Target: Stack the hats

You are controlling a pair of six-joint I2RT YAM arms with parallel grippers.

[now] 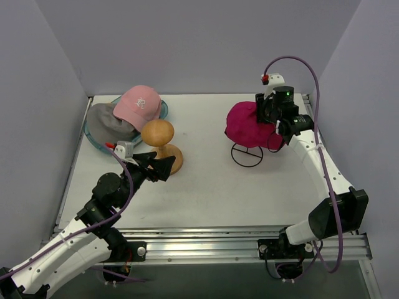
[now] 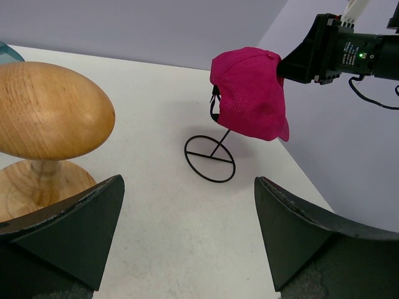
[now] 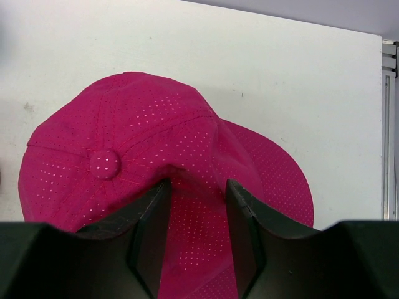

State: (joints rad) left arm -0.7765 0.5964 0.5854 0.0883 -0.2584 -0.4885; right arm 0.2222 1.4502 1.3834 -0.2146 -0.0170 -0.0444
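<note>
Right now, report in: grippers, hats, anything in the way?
Left gripper open, empty. Right gripper astride magenta cap on wire stand, grip unclear. Wooden stand near left.

Grey cap (image 1: 107,122) partly under pink cap (image 1: 138,104)

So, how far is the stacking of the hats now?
Done: nothing clearly stacked; the pink cap only lies partly on the grey cap in the tub. In hand: the right gripper straddles a fold of the magenta cap on its wire stand; grip unclear. To do: one pile of all caps; the wooden stand is bare, the left gripper open.
</note>
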